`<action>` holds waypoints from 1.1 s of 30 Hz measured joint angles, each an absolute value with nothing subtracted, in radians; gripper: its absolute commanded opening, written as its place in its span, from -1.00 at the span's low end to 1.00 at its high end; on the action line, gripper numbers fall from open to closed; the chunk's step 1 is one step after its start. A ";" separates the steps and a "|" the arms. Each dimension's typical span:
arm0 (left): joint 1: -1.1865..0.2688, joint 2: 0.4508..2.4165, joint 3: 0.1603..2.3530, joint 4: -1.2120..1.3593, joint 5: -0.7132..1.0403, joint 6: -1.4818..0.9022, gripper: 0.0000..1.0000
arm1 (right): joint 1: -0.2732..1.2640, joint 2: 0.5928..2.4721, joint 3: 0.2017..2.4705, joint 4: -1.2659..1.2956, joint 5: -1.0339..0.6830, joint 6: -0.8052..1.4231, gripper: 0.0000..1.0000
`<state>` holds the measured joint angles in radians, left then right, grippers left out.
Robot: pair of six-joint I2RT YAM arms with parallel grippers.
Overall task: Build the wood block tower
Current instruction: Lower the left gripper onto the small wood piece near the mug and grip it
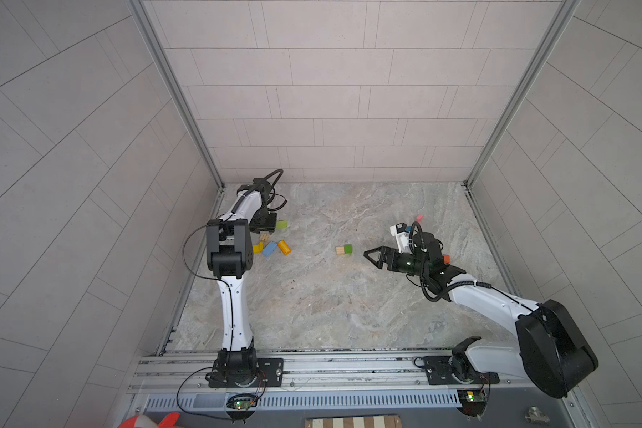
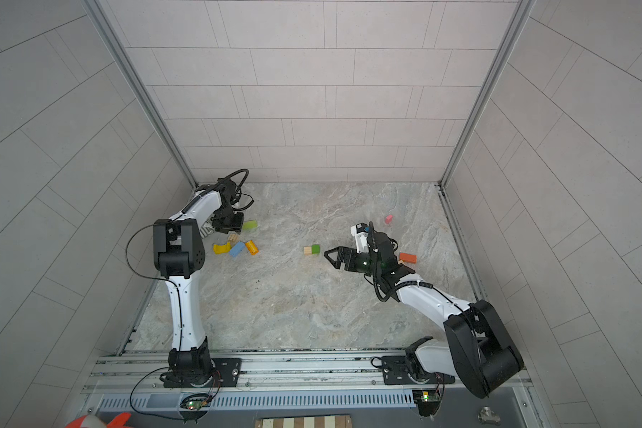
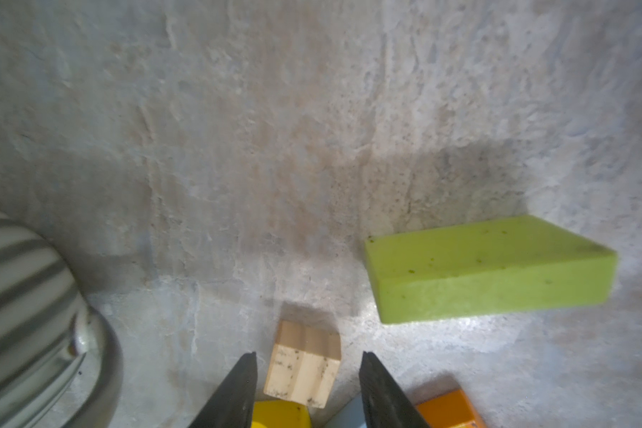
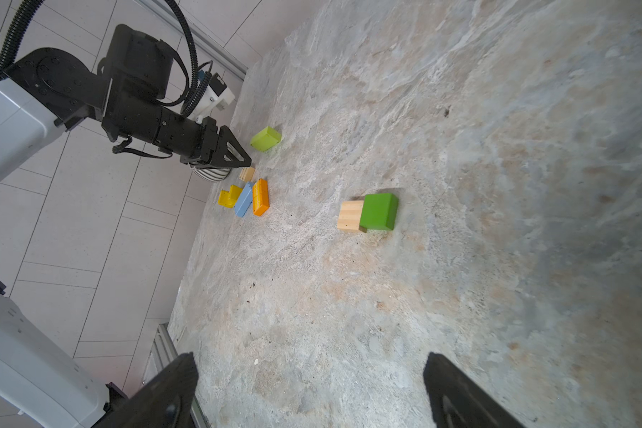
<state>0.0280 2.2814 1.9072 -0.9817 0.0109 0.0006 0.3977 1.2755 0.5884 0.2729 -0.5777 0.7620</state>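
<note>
**A:** At the left edge of the desk (image 1: 312, 304), what is the left gripper (image 3: 307, 356) doing?

**B:** It points down over the tan block (image 3: 303, 370). Its jaws are spread, one on each side of the block, with a gap at both sides. They pinch nothing.

**A:** What lies around it?

**B:** The lime block (image 3: 490, 270) lies flat near it, apart from the tan block. The arch (image 1: 257, 247), blue block (image 1: 269, 249) and orange block (image 1: 284, 247) lie in a row just beside the tan block. The ribbed mug (image 3: 26, 296) stands close by, towards the left wall.

**A:** And the right gripper (image 1: 372, 256)?

**B:** It hangs low over the desk and points towards the middle. Its jaws are spread wide and hold nothing.

**A:** Where do the other blocks lie?

**B:** A tan cube (image 4: 351, 221) and a green cube (image 4: 380, 211) sit side by side mid-desk. They seem to touch, though the seam is in shadow. They are near the right gripper's tips but clear of them. A pink block (image 2: 388, 219) lies towards the back right. A red block (image 2: 407, 258) lies just beside the right wrist, partly hidden by the arm in a top view.
</note>
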 measured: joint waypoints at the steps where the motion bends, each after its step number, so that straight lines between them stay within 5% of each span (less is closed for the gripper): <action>1: 0.029 2.282 1.905 -0.981 0.012 0.001 0.01 | 0.398 1.275 0.588 0.273 -0.578 0.762 0.94; 16: 0.053 2.285 1.895 -0.981 0.031 0.001 0.08 | 0.399 1.279 0.588 0.279 -0.579 0.761 0.89; 25: 0.054 2.307 1.896 -0.982 0.054 0.001 -0.06 | 0.406 1.290 0.588 0.284 -0.579 0.760 0.85; 33: 0.054 2.313 1.896 -0.983 0.069 0.009 -0.40 | 0.408 1.296 0.588 0.285 -0.579 0.760 0.82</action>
